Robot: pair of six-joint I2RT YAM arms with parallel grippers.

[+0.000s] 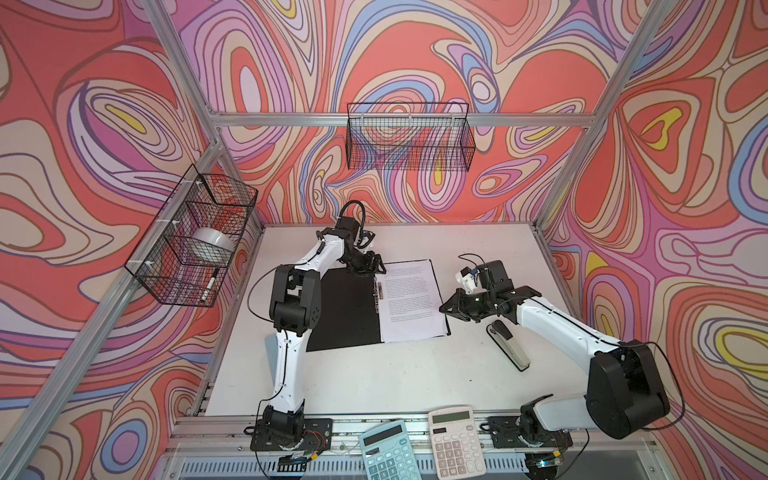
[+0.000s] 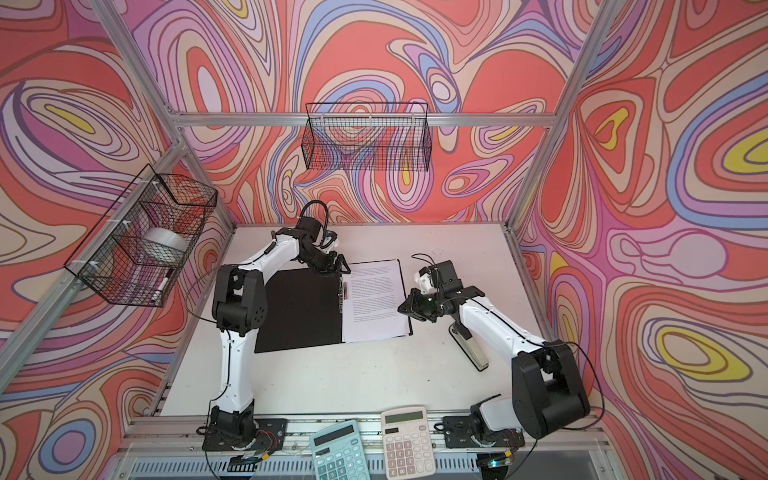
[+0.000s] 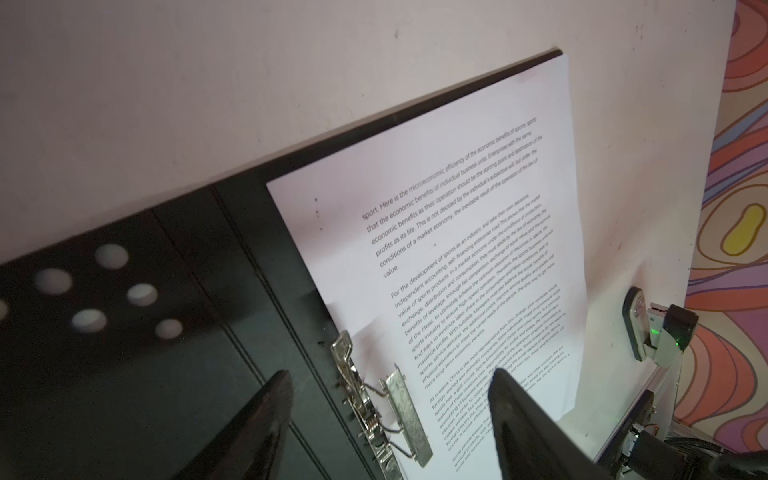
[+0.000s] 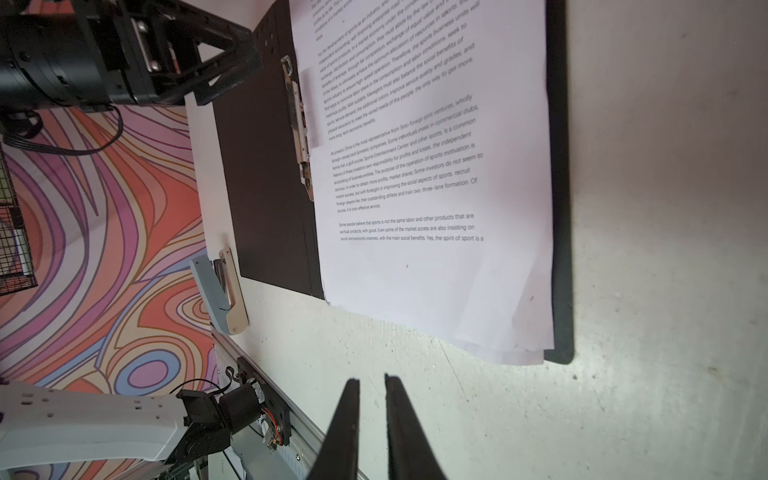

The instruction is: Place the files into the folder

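Note:
The folder (image 1: 345, 311) (image 2: 299, 311) lies open on the table, black inside up. The files (image 1: 411, 299) (image 2: 376, 303), white printed sheets, lie stacked on its right half, their corners slightly fanned (image 4: 519, 345). The metal clip (image 3: 403, 411) runs along the spine, its bar over the sheets' inner edge. My left gripper (image 1: 372, 266) (image 3: 390, 374) hovers open over the far end of the spine, one finger on each side of the clip, holding nothing. Right of the folder's edge my right gripper (image 1: 446, 307) (image 4: 370, 379) hangs above bare table, shut and empty.
A black and beige stapler (image 1: 509, 345) lies under my right forearm. Two calculators (image 1: 384, 451) (image 1: 457, 442) rest on the front rail. A wire basket (image 1: 195, 237) on the left wall holds a tape roll and a marker; another basket (image 1: 409, 137) hangs on the back wall.

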